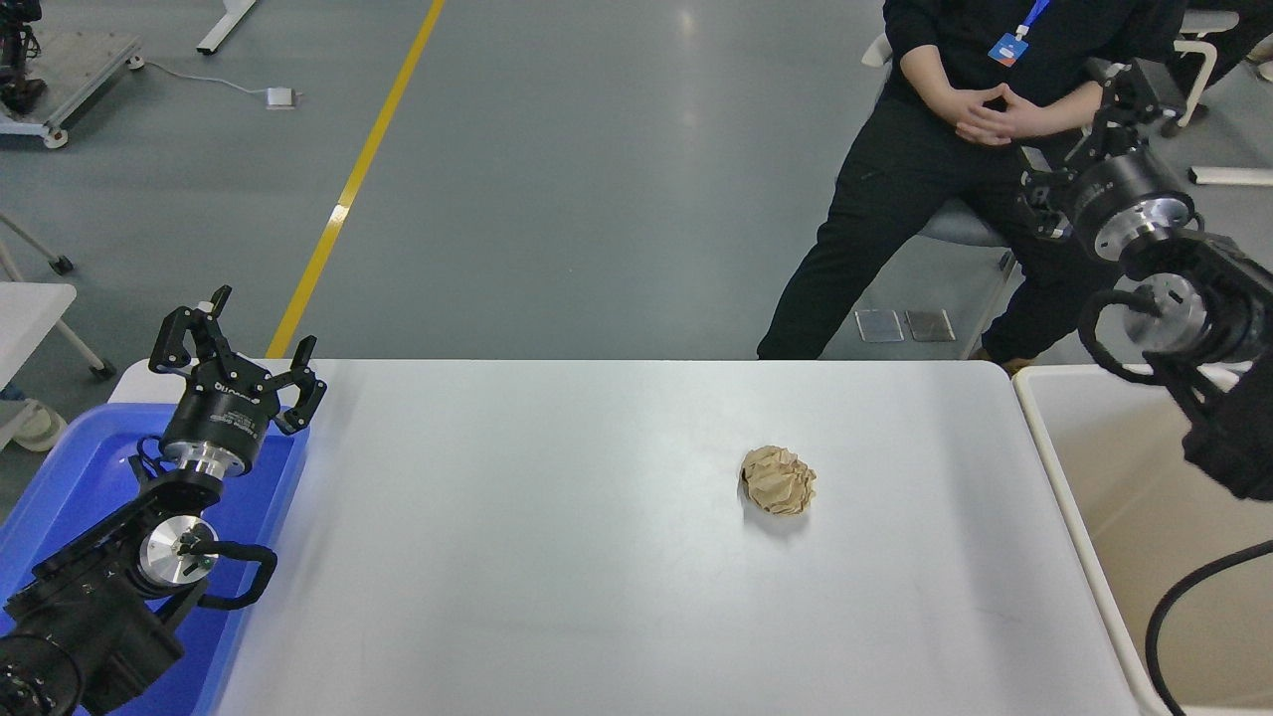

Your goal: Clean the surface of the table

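Observation:
The white table surface (517, 557) fills the middle of the view. A crumpled tan paper ball (778, 479) lies on it, right of centre. My right gripper (1082, 134) is raised high at the upper right, beyond the table's far right corner and far from the ball. Its fingers are spread and hold nothing. My left gripper (239, 346) is parked at the lower left over the blue tray, open and empty.
A shallow blue tray (70, 477) sits at the table's left end under the left arm. A beige-white bin (1144, 537) stands off the right end. A person in black (995, 169) sits beyond the far edge, hands clasped, just behind my right gripper.

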### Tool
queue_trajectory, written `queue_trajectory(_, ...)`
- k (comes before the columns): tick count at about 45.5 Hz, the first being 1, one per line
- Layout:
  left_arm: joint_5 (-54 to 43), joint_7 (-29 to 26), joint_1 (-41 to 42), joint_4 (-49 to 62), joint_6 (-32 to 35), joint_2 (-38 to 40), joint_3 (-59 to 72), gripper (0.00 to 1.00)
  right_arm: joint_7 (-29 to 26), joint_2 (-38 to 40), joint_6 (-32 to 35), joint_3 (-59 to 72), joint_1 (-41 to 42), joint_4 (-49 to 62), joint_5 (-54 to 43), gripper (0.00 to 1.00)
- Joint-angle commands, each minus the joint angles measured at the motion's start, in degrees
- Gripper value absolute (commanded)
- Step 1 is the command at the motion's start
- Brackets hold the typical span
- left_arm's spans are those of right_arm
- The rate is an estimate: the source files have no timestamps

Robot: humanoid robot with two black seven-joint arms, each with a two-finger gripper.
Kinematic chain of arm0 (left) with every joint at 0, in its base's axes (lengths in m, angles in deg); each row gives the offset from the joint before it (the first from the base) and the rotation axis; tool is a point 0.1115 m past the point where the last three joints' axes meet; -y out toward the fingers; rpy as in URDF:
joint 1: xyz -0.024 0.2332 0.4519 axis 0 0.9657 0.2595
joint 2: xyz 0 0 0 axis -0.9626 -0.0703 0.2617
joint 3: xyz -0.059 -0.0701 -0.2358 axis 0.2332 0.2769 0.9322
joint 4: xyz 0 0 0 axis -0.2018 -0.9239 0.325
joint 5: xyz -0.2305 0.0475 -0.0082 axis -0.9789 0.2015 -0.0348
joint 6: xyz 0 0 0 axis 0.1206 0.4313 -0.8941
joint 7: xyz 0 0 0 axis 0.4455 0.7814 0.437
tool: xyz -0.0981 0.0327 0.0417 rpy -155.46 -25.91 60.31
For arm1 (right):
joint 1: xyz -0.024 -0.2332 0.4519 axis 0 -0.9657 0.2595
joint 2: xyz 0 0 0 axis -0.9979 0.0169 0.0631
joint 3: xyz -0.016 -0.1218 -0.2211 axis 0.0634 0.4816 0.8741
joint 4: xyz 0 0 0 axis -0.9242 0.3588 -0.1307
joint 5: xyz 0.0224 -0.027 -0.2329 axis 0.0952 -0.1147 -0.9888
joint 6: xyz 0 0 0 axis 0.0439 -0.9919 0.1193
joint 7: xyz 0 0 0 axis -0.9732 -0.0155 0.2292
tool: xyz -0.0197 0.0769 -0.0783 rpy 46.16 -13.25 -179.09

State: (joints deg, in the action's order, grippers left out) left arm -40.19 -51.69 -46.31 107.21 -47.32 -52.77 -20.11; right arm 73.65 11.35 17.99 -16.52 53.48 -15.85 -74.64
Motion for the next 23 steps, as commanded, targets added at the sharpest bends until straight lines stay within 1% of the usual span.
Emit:
queue_trajectory(1,0.01,0.0,0.0,0.06,0.0,0.0,-0.01,1.0,6.93,-3.69,1.94,-1.2,-8.6,-0.67,-1.57,0.99)
queue_trajectory(11,0.01,0.0,0.0,0.06,0.0,0.0,-0.01,1.0,8.78,-5.62,1.85,-1.2,-12.38,-0.49,-3.94,0.99)
queue_trajectory(23,0.01,0.0,0.0,-0.03,0.0,0.0,-0.01,1.0,10.01,-5.71,1.76,-1.2,-12.47,0.03,-4.12,0.99)
